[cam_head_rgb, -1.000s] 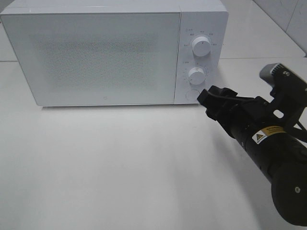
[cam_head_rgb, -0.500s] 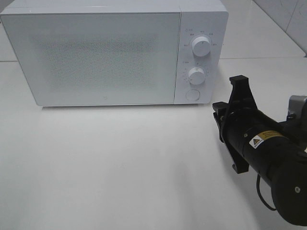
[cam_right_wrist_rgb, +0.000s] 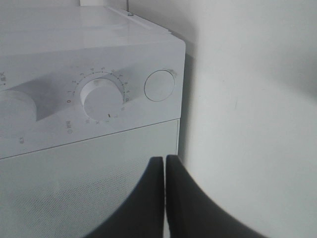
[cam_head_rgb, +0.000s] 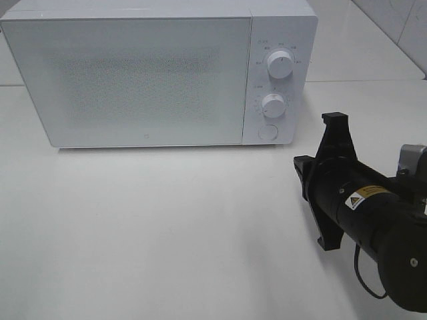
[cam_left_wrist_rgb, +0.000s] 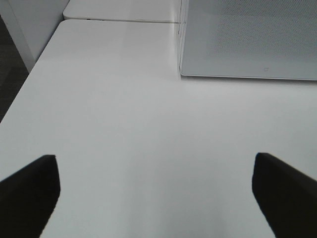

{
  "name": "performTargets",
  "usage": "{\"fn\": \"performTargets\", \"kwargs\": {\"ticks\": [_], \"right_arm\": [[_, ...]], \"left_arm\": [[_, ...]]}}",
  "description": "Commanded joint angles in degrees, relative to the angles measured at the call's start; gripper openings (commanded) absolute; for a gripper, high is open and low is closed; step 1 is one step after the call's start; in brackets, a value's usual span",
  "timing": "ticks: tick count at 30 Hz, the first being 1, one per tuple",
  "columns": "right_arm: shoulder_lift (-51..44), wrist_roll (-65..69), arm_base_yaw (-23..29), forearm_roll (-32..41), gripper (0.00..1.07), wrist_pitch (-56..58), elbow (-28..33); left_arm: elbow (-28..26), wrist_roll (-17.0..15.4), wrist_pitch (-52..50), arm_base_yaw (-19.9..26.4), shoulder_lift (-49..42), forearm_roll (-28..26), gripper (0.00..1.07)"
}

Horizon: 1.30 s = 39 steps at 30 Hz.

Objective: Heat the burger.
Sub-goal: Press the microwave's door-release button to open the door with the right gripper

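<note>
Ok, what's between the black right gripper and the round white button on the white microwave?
Nothing. Only bare white tabletop separates the shut right gripper from the round button on the microwave, as the exterior high view shows.

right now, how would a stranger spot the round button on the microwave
Find the white microwave at the back of the table. On its right-hand panel sit an upper knob and a lower knob, with the button beneath them by the bottom edge. It alone is flat, with no ring of marks.
</note>
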Motion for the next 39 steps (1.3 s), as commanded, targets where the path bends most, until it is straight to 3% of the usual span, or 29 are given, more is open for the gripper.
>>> {"fn": "performTargets", "kwargs": {"ticks": [1, 8, 20, 39], "right_arm": [[0.1, 0.4, -0.7, -1.1, 0.0, 1.0, -0.7], [3.7, 4.4, -5.0, -7.9, 0.0, 1.8, -5.3], [10.8, 8.8, -6.2, -9.1, 0.0, 1.8, -11.4], [18.0, 8.5, -13.7, -12.5, 0.0, 6.8, -22.2]], "left_arm": [[0.1, -0.3, -0.9, 0.2, -1.0, 0.1, 0.98], [0.1, -0.3, -0.9, 0.2, -1.0, 0.1, 0.98], [0.1, -0.3, -0.9, 0.2, -1.0, 0.1, 0.98], [0.1, -0.3, -0.9, 0.2, -1.0, 0.1, 0.98]]}}
